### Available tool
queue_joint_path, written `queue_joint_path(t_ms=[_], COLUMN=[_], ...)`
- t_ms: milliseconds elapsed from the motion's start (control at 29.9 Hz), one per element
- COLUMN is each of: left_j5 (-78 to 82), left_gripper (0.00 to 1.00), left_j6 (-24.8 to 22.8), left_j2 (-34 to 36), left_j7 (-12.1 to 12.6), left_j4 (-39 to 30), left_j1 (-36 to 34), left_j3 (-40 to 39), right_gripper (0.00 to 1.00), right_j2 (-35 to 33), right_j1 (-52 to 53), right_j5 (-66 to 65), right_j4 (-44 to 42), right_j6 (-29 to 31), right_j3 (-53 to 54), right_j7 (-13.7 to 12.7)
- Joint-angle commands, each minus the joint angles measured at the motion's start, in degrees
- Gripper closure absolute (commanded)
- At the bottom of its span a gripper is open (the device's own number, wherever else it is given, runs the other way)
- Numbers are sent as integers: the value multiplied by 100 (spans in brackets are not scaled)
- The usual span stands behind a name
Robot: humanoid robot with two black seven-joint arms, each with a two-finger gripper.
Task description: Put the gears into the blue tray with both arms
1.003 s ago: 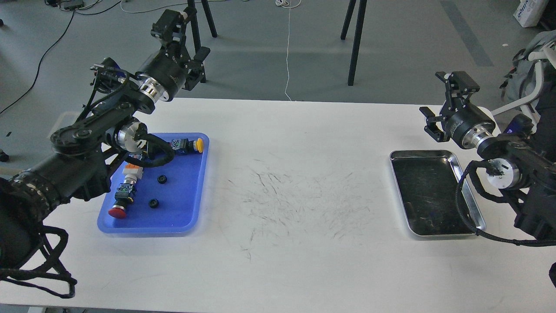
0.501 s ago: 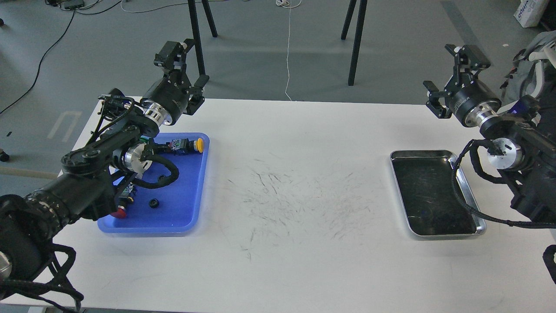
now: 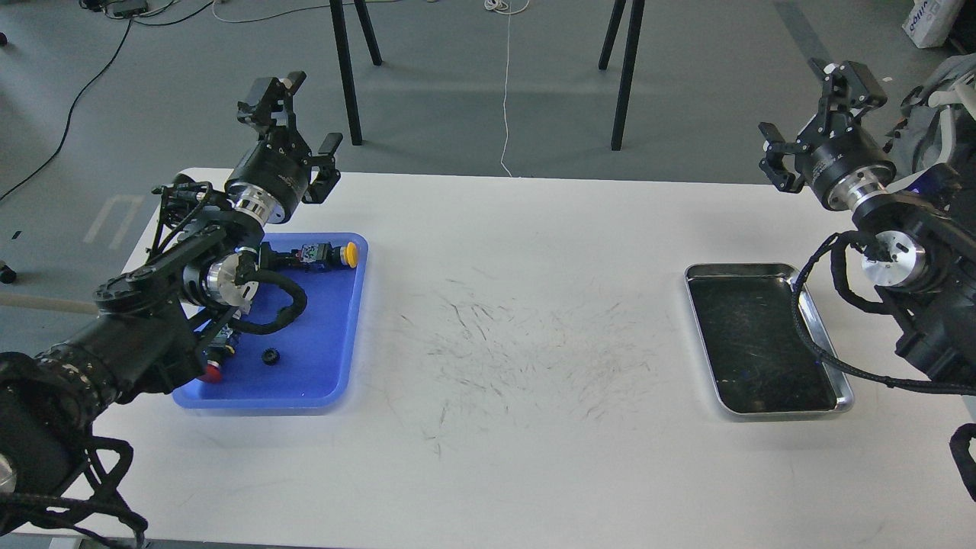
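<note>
The blue tray lies at the table's left. One gear, a small black toothed ring, rests on its floor near the front. My left arm crosses the tray's left half, and its cable hides part of the floor. The left gripper is raised above the table's back edge, behind the tray, open and holding nothing. At the far right, the right gripper is also held high past the table's back edge, open and empty.
Push-button switches lie in the blue tray, one with a yellow cap and one with a red cap. A silver metal tray with a dark bottom sits at the right. Black stand legs are on the floor behind the table.
The left gripper swung left and down a little, and the arm's cable now covers the second gear. The right gripper rose and moved back and to the right. Both stayed open.
</note>
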Motion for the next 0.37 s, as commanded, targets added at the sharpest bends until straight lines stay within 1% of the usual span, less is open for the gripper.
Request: queue_joint_path(t_ms=[0, 334], left_j5=[-14, -14], left_gripper=[0, 0], left_j6=[29, 38], left_j2=[-26, -26], left_j7=[0, 0], left_j4=[3, 3], left_j1=[10, 46], left_j3=[-12, -4], right_gripper=[2, 2], right_j2=[-1, -1], right_j1=[-31, -31], right_j5=[9, 9], right_j4=[-4, -5], right_j6=[1, -60], right_j3=[-5, -14], right_j7=[-1, -9])
